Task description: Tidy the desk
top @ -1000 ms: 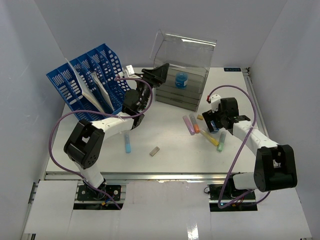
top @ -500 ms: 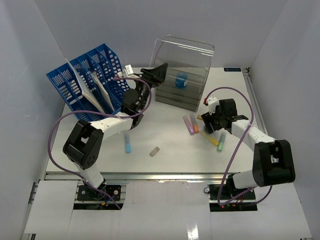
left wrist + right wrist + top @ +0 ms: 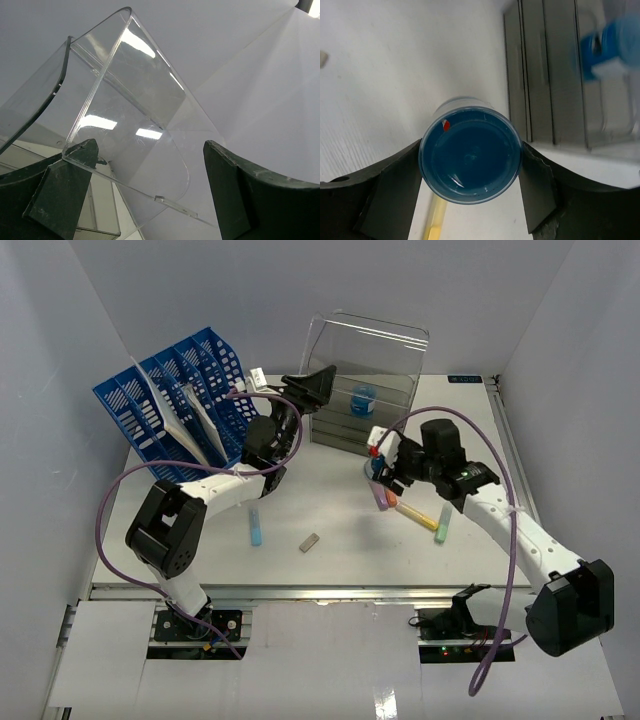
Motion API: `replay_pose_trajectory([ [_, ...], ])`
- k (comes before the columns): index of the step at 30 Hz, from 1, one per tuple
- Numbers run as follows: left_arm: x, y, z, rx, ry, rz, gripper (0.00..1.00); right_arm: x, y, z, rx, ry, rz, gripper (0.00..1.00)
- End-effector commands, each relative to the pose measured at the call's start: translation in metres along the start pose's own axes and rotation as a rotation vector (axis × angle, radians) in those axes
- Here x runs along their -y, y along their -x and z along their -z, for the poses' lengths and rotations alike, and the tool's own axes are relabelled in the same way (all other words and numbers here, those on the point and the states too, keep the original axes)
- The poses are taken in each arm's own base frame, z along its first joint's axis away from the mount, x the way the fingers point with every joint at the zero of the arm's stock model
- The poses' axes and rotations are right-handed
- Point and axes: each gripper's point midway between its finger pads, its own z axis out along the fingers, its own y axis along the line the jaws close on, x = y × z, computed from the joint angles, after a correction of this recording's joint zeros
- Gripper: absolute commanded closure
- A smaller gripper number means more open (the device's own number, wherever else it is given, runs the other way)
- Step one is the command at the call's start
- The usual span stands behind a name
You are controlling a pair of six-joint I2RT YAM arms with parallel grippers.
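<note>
The white desk [image 3: 330, 502] holds a clear plastic drawer box [image 3: 352, 430] at the back. Its clear lid [image 3: 372, 340] is tipped up and open. My left gripper [image 3: 312, 390] is open at the box's left corner. In the left wrist view [image 3: 150, 195] the lid's edge [image 3: 125, 182] lies between the wide-apart fingers and rests on the left finger [image 3: 62, 192]. My right gripper [image 3: 384, 466] is shut on a round blue jar [image 3: 470, 156], held above the desk in front of the box. A second blue jar [image 3: 362, 398] sits inside the box.
A blue slotted file rack [image 3: 160, 405] with papers stands at the back left. Loose markers lie on the desk: pink [image 3: 378, 492], orange [image 3: 392, 496], yellow [image 3: 421, 516], green [image 3: 442, 524], blue [image 3: 255, 526]. A small grey block [image 3: 310, 542] lies near the middle front.
My right arm has lifted and swung left from the markers towards the box, carrying the blue jar. The lid is still open, and my left gripper has stayed in place.
</note>
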Motion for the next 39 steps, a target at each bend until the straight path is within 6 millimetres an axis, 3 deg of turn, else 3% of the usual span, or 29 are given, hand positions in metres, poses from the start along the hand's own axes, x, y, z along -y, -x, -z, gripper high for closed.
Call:
replay_pose_trajectory([
  [1,0.041,0.027,-0.009,0.046,-0.096,0.017,0.02,0.016,0.066,-0.014,0.043,-0.097,0.270,0.92],
  [7,0.048,0.031,-0.013,0.048,-0.109,0.016,0.02,0.022,0.091,-0.042,-0.013,-0.246,0.390,0.92],
  [11,0.058,0.037,-0.018,0.051,-0.123,0.017,0.02,0.046,0.096,-0.048,-0.052,-0.384,0.411,0.92],
  [17,0.076,0.049,-0.023,0.072,-0.160,0.026,0.02,0.087,0.120,-0.039,-0.029,-0.621,0.483,0.92],
  [27,0.093,0.061,-0.034,0.087,-0.177,0.018,0.02,0.118,0.136,-0.025,0.038,-0.898,0.532,0.92],
  [33,0.102,0.069,-0.038,0.100,-0.186,0.011,0.02,0.145,0.125,-0.025,-0.035,-0.998,0.539,0.92],
  [39,0.104,0.072,-0.039,0.104,-0.186,0.001,0.02,0.168,0.101,-0.024,-0.111,-1.037,0.503,0.92],
])
